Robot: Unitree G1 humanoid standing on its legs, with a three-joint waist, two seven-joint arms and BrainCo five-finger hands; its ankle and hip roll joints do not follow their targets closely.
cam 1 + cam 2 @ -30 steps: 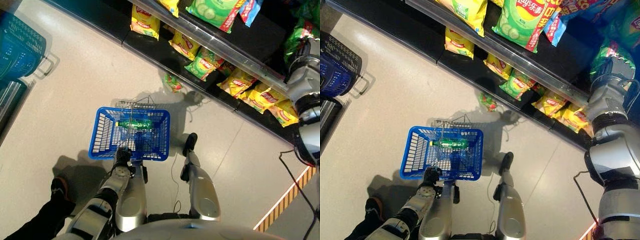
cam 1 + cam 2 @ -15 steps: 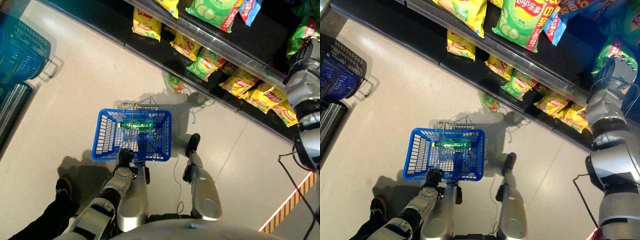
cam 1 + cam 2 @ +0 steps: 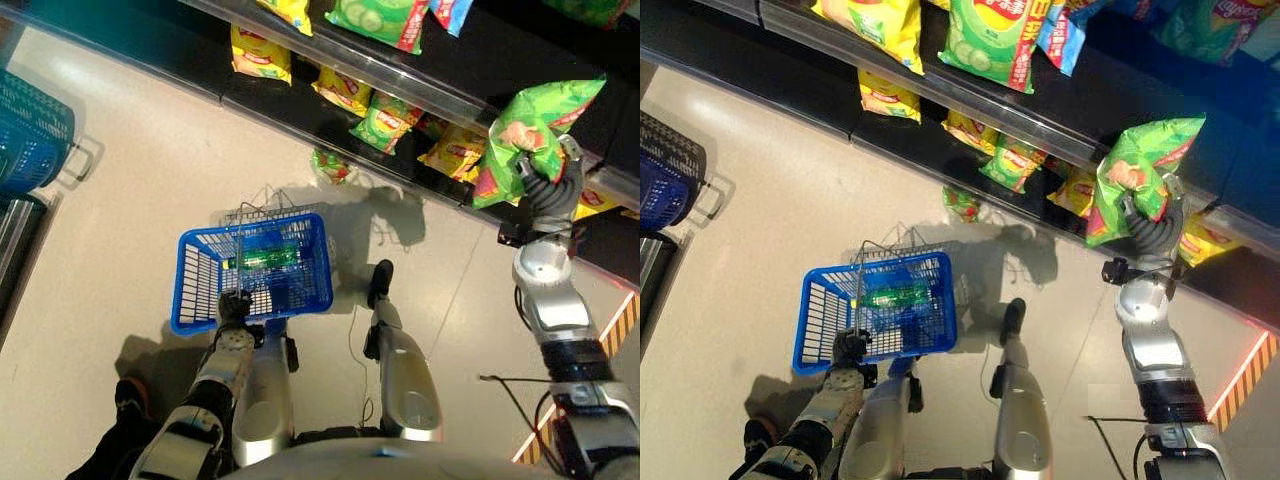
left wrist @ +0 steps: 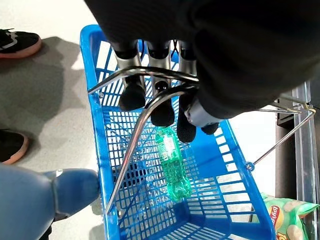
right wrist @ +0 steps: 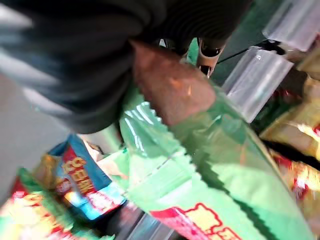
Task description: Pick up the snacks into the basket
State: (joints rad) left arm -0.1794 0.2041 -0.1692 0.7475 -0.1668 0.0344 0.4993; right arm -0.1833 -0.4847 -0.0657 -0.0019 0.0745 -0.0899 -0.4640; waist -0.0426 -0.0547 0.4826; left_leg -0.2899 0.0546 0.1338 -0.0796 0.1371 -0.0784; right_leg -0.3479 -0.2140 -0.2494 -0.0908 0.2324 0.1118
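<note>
We are seeing bare floor lying open at the left and centre of the frame, between the shelf along the top and the blue basket at lower centre. A fallen snack bag is lying just below the shelf, above the basket. The basket's raised wire handles and a green bottle are crowding its opening.

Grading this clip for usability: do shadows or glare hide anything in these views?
Left eye view: the blue basket casts a soft shadow on the floor toward the shelf, whose lowest level is dim. Left wrist view: evenly lit, green bottle plain below the left hand. Right wrist view: glare streaks the green snack bag in the right hand.
</note>
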